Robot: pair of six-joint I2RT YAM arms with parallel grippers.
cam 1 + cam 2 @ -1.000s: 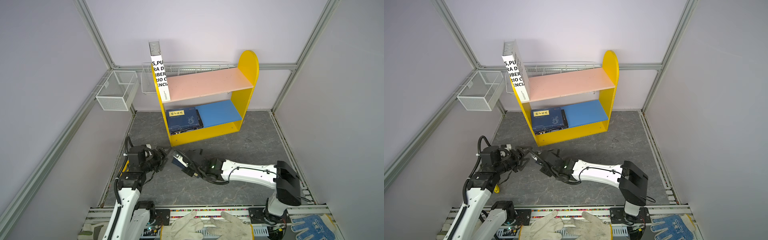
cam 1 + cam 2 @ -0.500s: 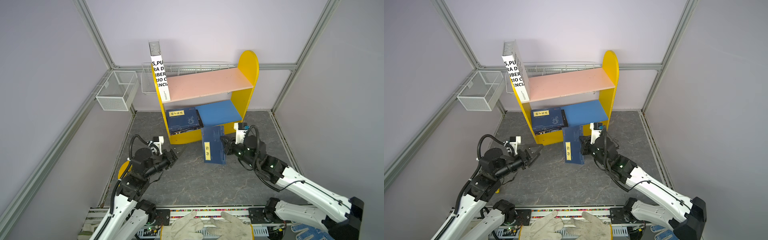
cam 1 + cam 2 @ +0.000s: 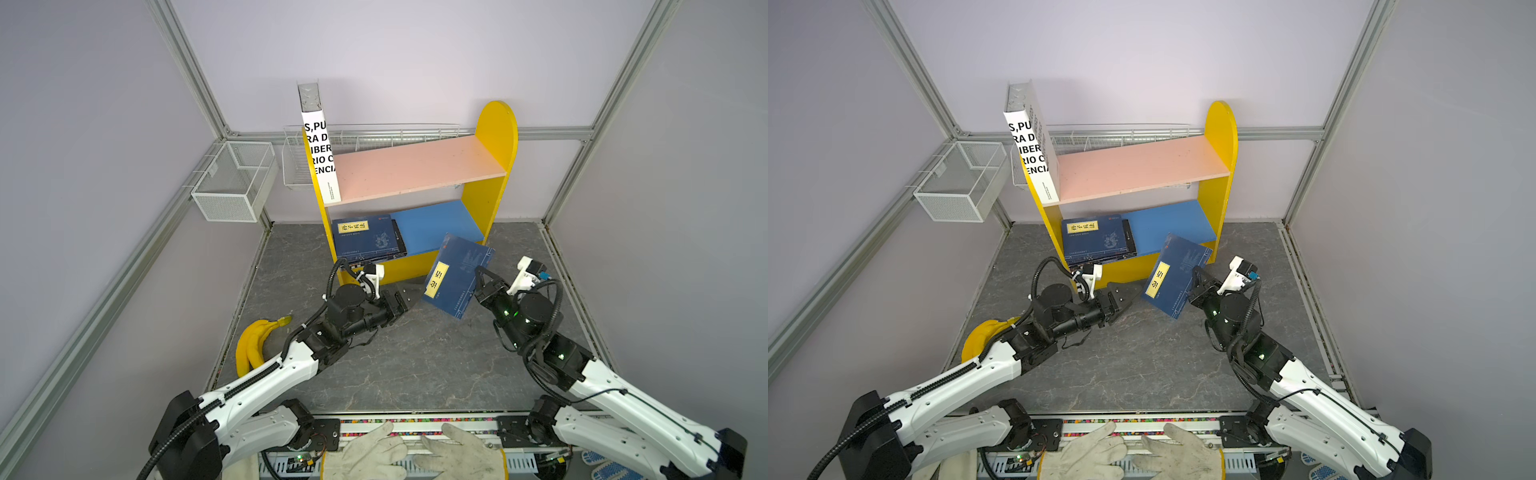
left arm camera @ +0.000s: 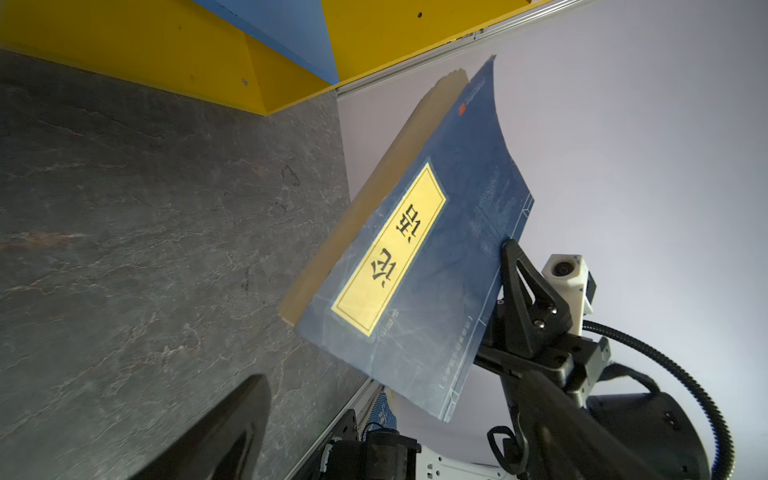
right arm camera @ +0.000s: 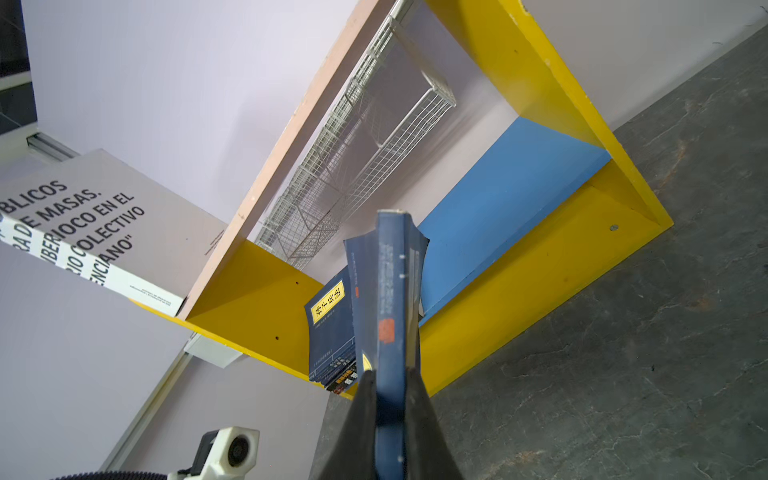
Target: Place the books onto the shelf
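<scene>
Though light and floppy, book (image 3: pixel 455 276) sits clamped in right gripper (image 3: pixel 480 277) at its 3 o'clock spine; left gripper (image 3: pixel 405 300) spread, empty.

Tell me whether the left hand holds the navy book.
No: the right hand grips the navy book, while the left hand is open and empty.

Grey marbled floor (image 3: pixel 415 361): yellow shelf (image 3: pixel 496 124), bananas (image 3: pixel 253 345) at left. Blue board (image 3: pixel 436 220): navy book stack (image 3: pixel 368 239). Pink board (image 3: pixel 415 166): white book (image 3: pixel 320 153) upright.
</scene>
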